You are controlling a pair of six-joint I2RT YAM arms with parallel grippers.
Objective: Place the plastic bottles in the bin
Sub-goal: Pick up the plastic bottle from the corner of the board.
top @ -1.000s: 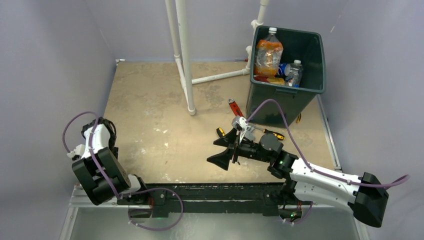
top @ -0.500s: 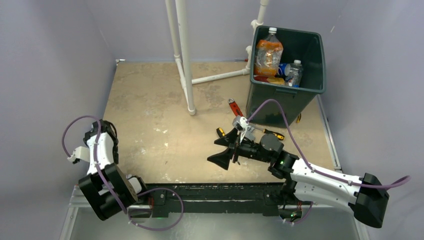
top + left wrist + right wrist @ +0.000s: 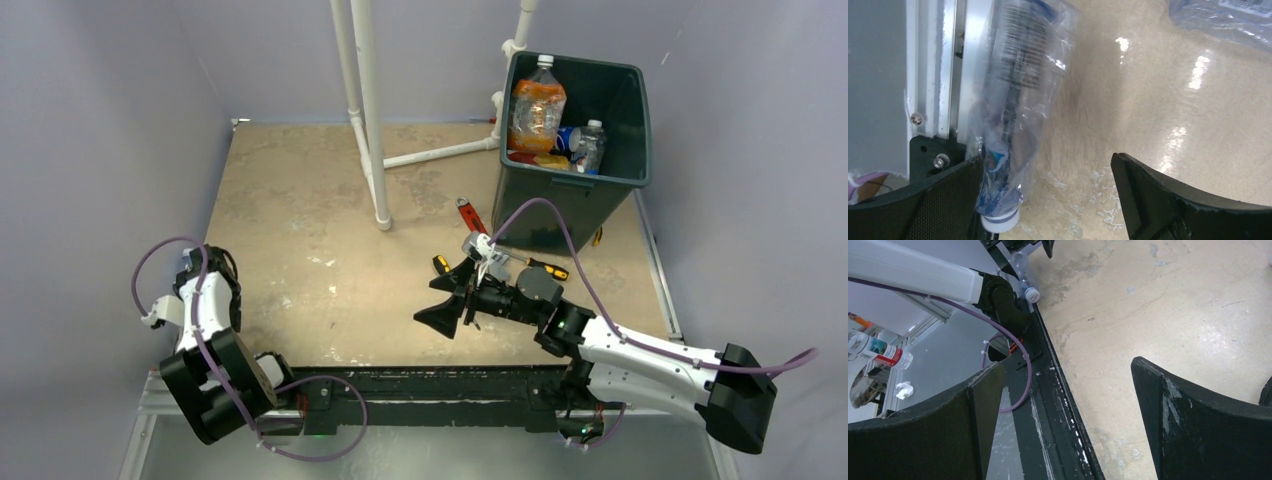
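Plastic bottles (image 3: 588,147) sit piled in the bin (image 3: 545,205) at the far right corner of the table (image 3: 300,200). The bin is a dark green tub of smooth plastic with tapered sides and a thick rim. Tallest in there is the orange-tinted bottle (image 3: 537,108), close to upright against the left wall, white cap on top. A blue-labelled one lies low beside it, too small to read further.

Over to the left wrist view: a crumpled bottle (image 3: 1018,100) of thin, clear, creased plastic with a blue label runs alongside the aluminium rail (image 3: 948,60) at the table's edge. Its long axis follows that rail, white cap toward the camera, base away. It's blurred, so I can't tell whether it lies flat. The left gripper (image 3: 1048,165) is spread wide. The bottle is against the inner face of one black, grid-textured finger (image 3: 923,205), with the other finger well apart, so nothing is clamped. A scrap of a second crinkled bottle (image 3: 1228,17) peeks in top right. It's tight on the rail side, with open tan surface on the other.

The right gripper (image 3: 445,300) hangs mid-table, jaws wide too, nothing between them. Below it are mottled, scuffed tabletop and the black front rail (image 3: 1053,390). A red-handled wrench (image 3: 468,213) and a yellow-and-black screwdriver (image 3: 548,268) lie between it and the bin. A white pipe frame (image 3: 370,120) stands left of the bin.
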